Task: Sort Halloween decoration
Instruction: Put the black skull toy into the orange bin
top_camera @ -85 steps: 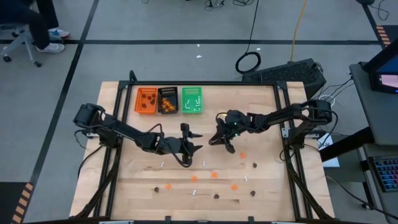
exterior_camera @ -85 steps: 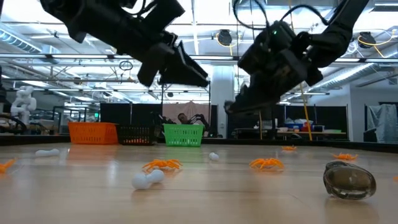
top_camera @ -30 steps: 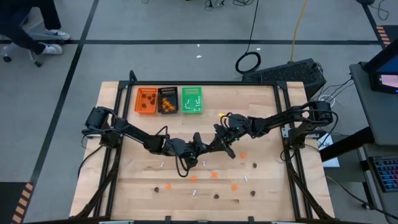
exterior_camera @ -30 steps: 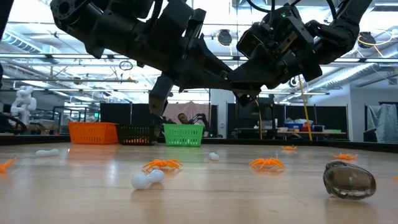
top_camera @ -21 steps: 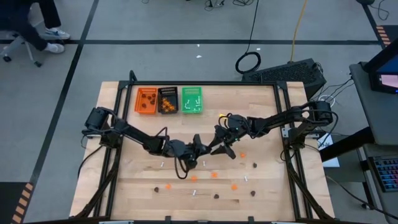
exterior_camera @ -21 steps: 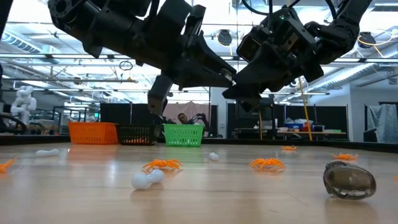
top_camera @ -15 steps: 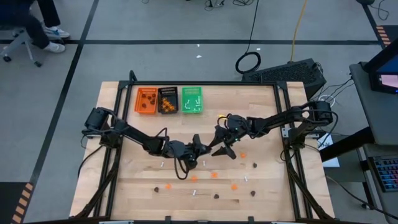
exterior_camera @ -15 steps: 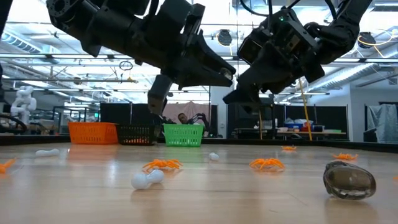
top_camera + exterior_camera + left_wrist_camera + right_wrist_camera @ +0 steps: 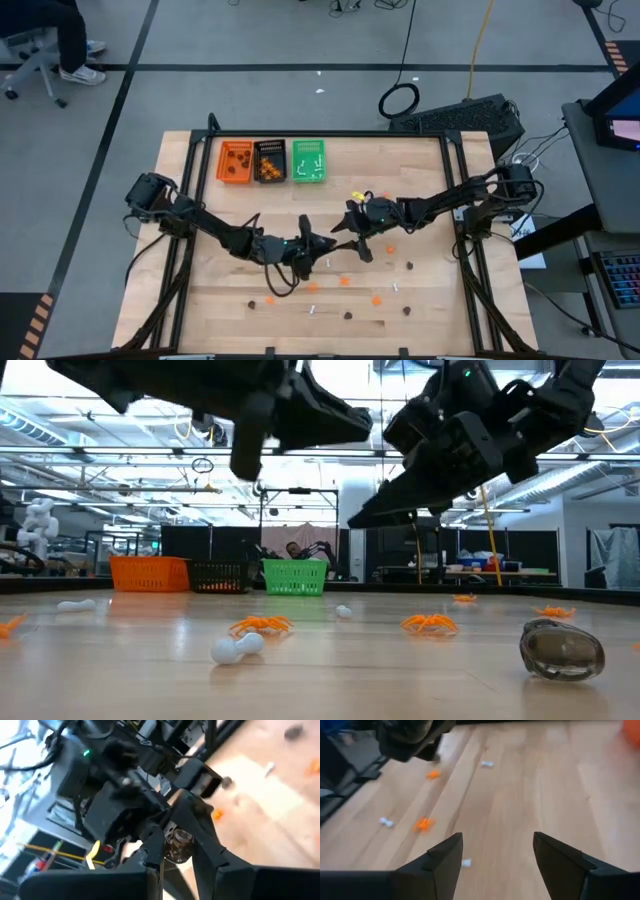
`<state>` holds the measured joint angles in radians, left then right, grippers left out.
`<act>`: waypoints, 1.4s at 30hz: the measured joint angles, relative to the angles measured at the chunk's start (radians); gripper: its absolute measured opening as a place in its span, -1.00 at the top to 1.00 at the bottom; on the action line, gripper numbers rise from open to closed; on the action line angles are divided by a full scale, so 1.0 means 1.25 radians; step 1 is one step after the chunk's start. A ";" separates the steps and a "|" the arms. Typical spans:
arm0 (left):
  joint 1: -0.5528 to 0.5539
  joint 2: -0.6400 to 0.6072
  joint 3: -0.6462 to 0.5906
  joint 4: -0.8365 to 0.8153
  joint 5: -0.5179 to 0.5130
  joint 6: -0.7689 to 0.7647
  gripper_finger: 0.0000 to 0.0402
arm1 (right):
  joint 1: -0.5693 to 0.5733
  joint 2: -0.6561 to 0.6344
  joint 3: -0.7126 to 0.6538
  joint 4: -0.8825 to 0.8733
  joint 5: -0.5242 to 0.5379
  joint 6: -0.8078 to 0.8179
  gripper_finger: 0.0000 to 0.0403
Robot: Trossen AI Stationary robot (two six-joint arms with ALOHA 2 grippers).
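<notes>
My left claw (image 9: 176, 851) pinches a dark brown blob (image 9: 178, 844) up in the air over the middle of the tabletop (image 9: 420, 165), and my right claw (image 9: 495, 851) hangs wide open and empty just beside it, with more trinkets (image 9: 345, 281) scattered below.

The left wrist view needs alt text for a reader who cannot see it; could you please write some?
The left end effector grips a dark brown blob between its fingers, close before the right arm. Beyond lies the wooden table with scattered trinkets.
</notes>
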<state>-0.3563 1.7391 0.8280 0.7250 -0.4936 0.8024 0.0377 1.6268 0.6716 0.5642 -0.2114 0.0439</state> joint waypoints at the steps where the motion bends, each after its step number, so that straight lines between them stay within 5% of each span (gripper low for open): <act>1: -0.007 -0.004 0.000 0.000 -0.008 -0.024 0.71 | 0.011 0.000 0.000 0.007 0.025 -0.010 -0.13; 14: -0.037 -0.005 0.000 -0.023 -0.049 -0.603 0.70 | 0.133 0.000 0.000 0.061 0.327 -0.129 -0.12; 20: -0.034 -0.005 0.000 -0.048 -0.049 -0.770 0.70 | 0.153 0.000 0.000 0.061 0.341 -0.147 -0.12; 35: -0.019 -0.017 0.000 -0.087 -0.031 -0.802 0.70 | 0.164 0.000 0.000 0.061 0.339 -0.150 -0.12; 42: -0.020 -0.017 0.000 -0.138 -0.030 -0.689 0.70 | 0.164 0.000 0.000 0.061 0.336 -0.150 -0.12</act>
<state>-0.3809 1.7176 0.8274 0.5523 -0.5316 -0.0586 0.2424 1.6272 0.6716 0.6399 0.2089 -0.1436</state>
